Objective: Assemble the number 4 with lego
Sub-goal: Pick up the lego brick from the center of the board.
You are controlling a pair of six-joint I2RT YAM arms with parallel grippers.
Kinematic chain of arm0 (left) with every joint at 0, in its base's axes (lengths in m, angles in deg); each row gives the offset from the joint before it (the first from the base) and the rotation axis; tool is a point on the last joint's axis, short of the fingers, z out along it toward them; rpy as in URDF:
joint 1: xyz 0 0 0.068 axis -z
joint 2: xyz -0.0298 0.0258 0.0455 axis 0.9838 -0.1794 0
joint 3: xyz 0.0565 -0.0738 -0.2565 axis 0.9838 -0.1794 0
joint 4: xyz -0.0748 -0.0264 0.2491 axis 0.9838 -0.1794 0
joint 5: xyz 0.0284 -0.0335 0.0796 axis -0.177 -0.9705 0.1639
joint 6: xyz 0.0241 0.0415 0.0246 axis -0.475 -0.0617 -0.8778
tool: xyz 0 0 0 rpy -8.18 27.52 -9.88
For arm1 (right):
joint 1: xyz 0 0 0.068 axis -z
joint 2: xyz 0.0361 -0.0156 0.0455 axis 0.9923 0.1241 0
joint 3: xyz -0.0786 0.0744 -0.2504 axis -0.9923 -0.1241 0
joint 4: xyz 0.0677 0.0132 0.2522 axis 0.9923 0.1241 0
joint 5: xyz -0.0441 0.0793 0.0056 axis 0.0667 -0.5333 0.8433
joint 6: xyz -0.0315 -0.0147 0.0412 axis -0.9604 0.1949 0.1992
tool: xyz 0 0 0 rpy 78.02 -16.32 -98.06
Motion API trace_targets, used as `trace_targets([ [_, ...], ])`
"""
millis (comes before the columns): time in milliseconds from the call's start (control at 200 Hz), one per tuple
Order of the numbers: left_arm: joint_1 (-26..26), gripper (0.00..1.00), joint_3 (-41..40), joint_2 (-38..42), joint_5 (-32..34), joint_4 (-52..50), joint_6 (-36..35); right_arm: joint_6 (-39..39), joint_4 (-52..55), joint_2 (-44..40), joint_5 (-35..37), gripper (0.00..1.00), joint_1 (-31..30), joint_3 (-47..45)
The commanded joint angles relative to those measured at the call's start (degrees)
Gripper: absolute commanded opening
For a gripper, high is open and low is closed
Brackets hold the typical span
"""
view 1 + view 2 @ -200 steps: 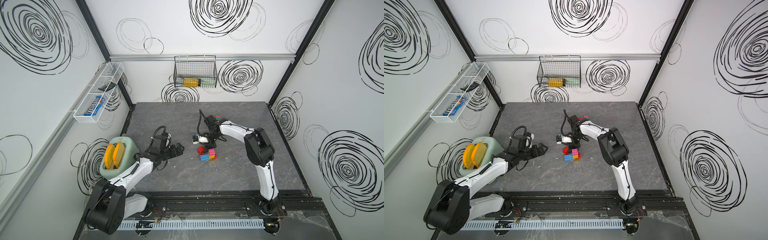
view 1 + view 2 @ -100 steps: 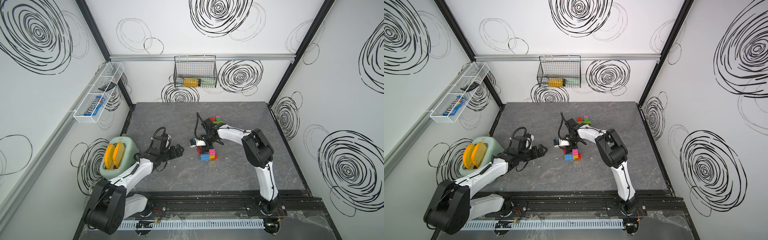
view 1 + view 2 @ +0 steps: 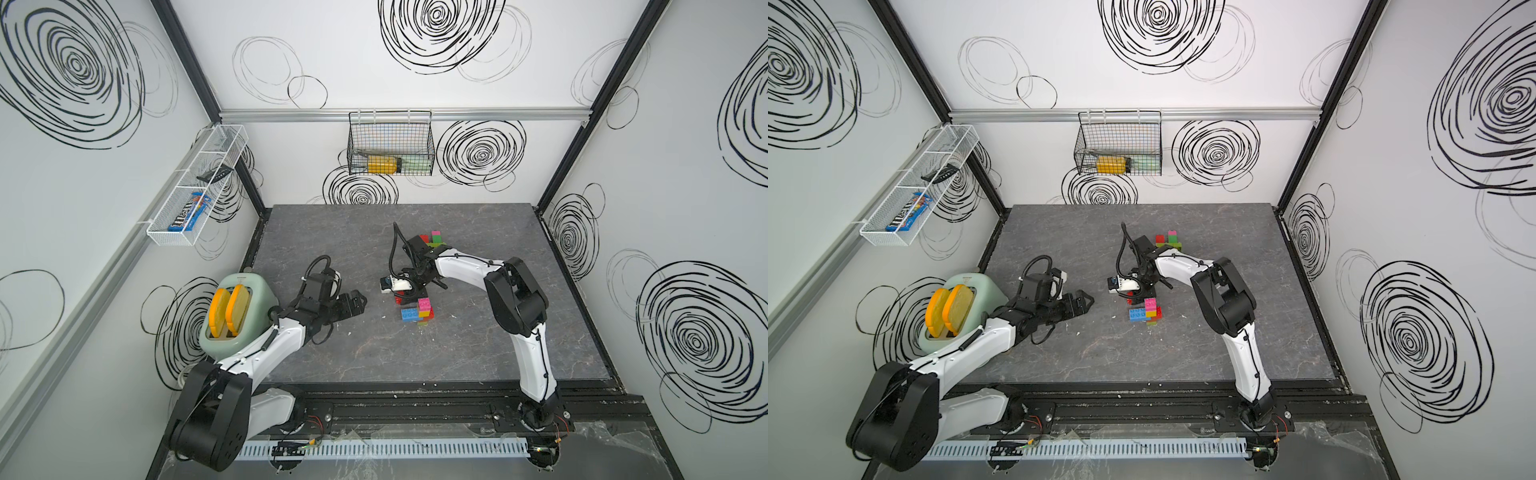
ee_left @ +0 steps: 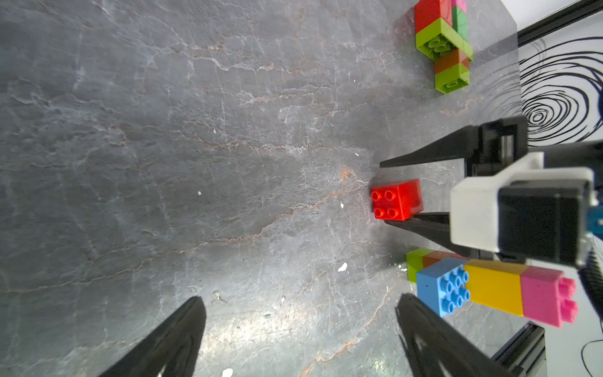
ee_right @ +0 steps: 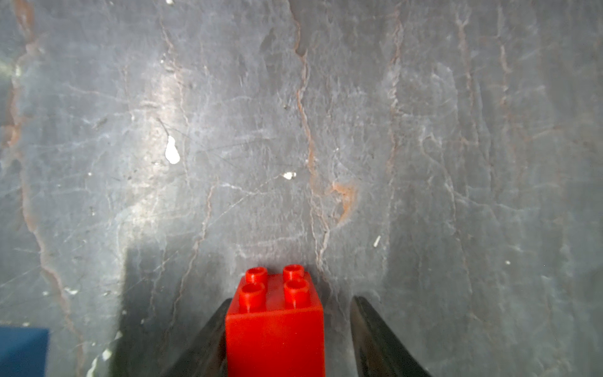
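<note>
Small red four-stud plastic brick (image 5: 275,323) is being straddled by right gripper (image 5: 292,302), jaws parted: one finger (image 5: 208,342) touching, other clear. Left gripper (image 4: 299,298) is being held spread.

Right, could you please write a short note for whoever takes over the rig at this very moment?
Left gripper: open, empty, over bare table.
Right gripper: open, straddling the red brick, which lies on its side; one finger touches it, the other stands off.
Lego: a blue-yellow-pink-lime stack beside the right gripper; a red-lime-green stack farther back.
Done: two part-built stacks, no finished 4 visible.
To do: grip the red brick, add it, join everything into a 4.
</note>
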Motion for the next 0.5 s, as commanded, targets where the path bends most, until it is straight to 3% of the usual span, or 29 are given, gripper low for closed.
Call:
trace_targets([
  [0, -0.61, 0.96, -0.77, 1.91, 1.07, 1.9, -0.49, -0.83, 2.75, -0.57, 3.76, 0.58, 0.61, -0.14],
  [250, -0.69, 0.96, -1.21, 2.17, -0.96, 3.35, -0.55, -0.44, 1.24, -1.07, 3.63, 0.44, 0.45, -1.14],
  [495, -1.25, 0.96, 0.18, 3.44, -4.62, 3.22, -1.35, 0.82, -5.4, -3.89, 4.69, 0.19, 0.39, -3.67],
])
